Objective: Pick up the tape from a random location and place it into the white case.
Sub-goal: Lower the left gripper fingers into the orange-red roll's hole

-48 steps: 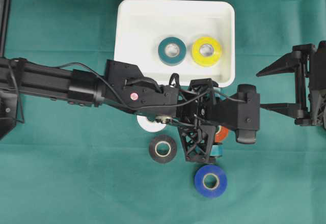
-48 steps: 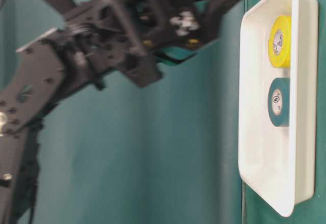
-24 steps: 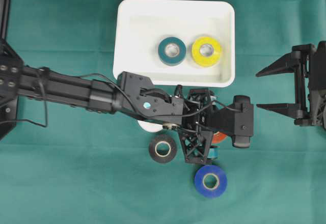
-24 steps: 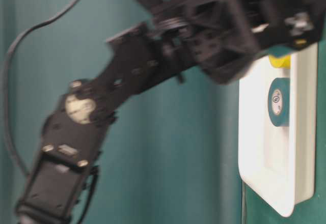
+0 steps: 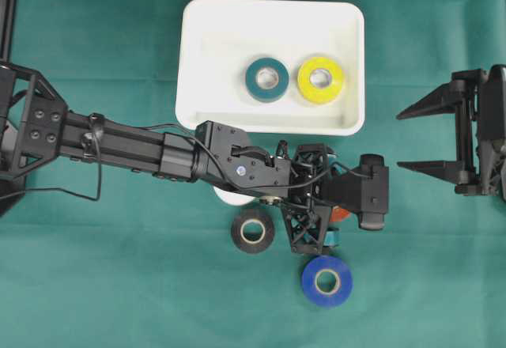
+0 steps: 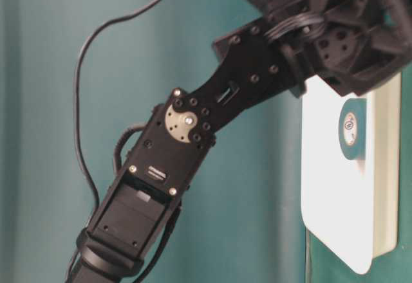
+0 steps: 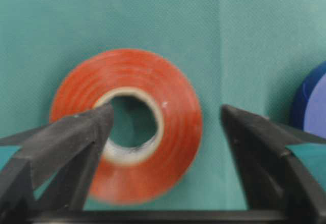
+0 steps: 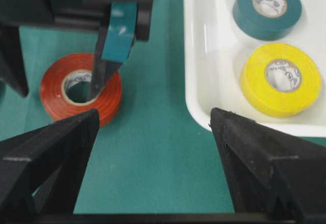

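the left gripper [image 7: 163, 132] hangs wide open, holding nothing, one finger over the hole of the red tape [image 7: 126, 124] at frame centre; closing off-centre could flip the roll.

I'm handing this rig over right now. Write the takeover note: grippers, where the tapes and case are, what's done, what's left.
Left gripper: open, low over the red tape, one finger over its core hole, the other outside the roll; nothing gripped.
Right gripper: open, empty, parked at the right of the table.
White case: holds the teal tape and yellow tape.
On the cloth: red, black tape, blue tape, and a white tape mostly hidden under the left arm.
Done: two rolls are in the case.
Left: grip the red roll and move it into the case.
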Robot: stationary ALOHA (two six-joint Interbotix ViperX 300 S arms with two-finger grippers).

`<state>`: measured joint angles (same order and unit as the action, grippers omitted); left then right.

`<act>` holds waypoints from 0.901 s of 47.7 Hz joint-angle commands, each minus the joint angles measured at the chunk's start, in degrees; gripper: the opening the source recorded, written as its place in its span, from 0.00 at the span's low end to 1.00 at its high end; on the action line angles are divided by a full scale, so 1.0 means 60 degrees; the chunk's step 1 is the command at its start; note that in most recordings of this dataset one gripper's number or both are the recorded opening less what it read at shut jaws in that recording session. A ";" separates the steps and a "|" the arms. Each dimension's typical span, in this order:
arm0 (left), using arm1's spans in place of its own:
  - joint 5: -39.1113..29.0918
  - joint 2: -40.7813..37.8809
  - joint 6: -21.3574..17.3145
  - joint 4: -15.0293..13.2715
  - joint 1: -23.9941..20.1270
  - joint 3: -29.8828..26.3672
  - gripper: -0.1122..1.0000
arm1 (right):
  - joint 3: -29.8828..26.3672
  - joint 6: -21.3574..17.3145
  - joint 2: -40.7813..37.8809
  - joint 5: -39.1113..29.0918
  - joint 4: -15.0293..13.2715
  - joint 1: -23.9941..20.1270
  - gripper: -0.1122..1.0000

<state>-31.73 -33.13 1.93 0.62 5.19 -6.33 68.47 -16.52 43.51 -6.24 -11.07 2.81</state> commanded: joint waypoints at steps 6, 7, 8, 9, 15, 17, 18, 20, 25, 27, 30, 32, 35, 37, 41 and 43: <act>-0.0029 0.0044 0.0044 0.0015 -0.0059 -0.0044 0.94 | -0.0220 0.0015 -0.0029 0.0088 -0.0015 0.0029 0.87; -0.0029 0.0044 0.0044 0.0000 -0.0059 -0.0059 0.94 | -0.0234 0.0015 -0.0044 0.0088 0.0000 0.0029 0.87; -0.0029 0.0044 0.0044 0.0000 -0.0044 -0.0059 0.94 | -0.0234 0.0015 -0.0044 0.0088 -0.0015 0.0044 0.87; -0.0029 0.0044 0.0044 0.0015 -0.0044 -0.0059 0.94 | -0.0234 0.0015 -0.0044 0.0103 -0.0015 0.0044 0.87; -0.0029 0.0044 0.0044 0.0000 -0.0029 -0.0059 0.90 | -0.0220 0.0015 -0.0044 0.0103 -0.0015 0.0044 0.87; -0.0059 0.0044 0.0044 0.0000 -0.0015 -0.0059 0.85 | -0.0234 0.0015 -0.0044 0.0103 -0.0015 0.0044 0.87; -0.0059 0.0044 0.0044 0.0015 -0.0015 -0.0044 0.82 | -0.0220 0.0015 -0.0044 0.0103 -0.0015 0.0044 0.87; -0.0073 0.0044 0.0044 0.0000 0.0000 -0.0044 0.73 | -0.0234 0.0015 -0.0029 0.0103 -0.0015 0.0044 0.87; -0.0103 0.0044 0.0044 0.0015 0.0000 -0.0044 0.47 | -0.0234 0.0015 -0.0044 0.0103 -0.0029 0.0044 0.87; -0.0117 0.0044 0.0029 0.0015 0.0015 -0.0044 0.37 | -0.0220 0.0015 -0.0044 0.0103 -0.0015 0.0044 0.87; -0.0146 0.0044 0.0029 0.0000 0.0015 -0.0044 0.32 | -0.0220 0.0015 -0.0044 0.0103 -0.0015 0.0044 0.87; -0.0161 0.0044 0.0029 0.0000 0.0015 -0.0044 0.32 | -0.0234 0.0015 -0.0044 0.0117 -0.0029 0.0044 0.87; -0.0176 0.0044 0.0029 0.0000 0.0044 -0.0059 0.32 | -0.0234 0.0015 -0.0044 0.0103 -0.0029 0.0044 0.87; -0.0205 0.0044 0.0029 0.0000 0.0044 -0.0073 0.32 | -0.0234 0.0015 -0.0044 0.0117 -0.0029 0.0044 0.87; -0.0220 0.0044 0.0029 0.0000 0.0073 -0.0103 0.32 | -0.0234 0.0015 -0.0044 0.0117 -0.0029 0.0044 0.87; -0.0220 0.0044 0.0029 0.0000 0.0073 -0.0103 0.32 | -0.0234 0.0015 -0.0044 0.0117 -0.0029 0.0044 0.87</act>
<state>-32.52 -33.66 2.02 0.53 5.45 -6.42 68.47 -16.52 43.33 -6.15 -11.16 2.99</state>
